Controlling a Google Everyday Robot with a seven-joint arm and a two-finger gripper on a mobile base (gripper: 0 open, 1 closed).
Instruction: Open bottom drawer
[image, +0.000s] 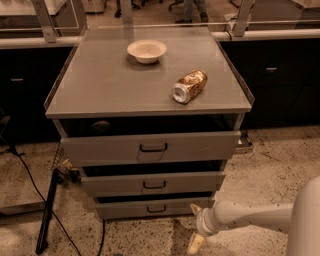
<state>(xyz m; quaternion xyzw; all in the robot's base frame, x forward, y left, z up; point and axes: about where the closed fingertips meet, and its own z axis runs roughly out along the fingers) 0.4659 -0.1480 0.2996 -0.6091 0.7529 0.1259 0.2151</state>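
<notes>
The bottom drawer (125, 209) is the lowest and narrowest grey front of the cabinet, with a small dark loop handle (156, 208). A dark gap shows above its front. My gripper (193, 227) is low at the cabinet's front right corner, just right of the bottom drawer's front and near the floor. Its two pale fingers (196, 243) are spread apart and hold nothing. It does not touch the handle.
The middle drawer (150, 184) and the top drawer (150, 147) sit above, each with a dark gap over it. A white bowl (146, 51) and a lying can (189, 86) rest on the cabinet top (100, 85). A black stand (47, 215) and cables lie on the floor at left.
</notes>
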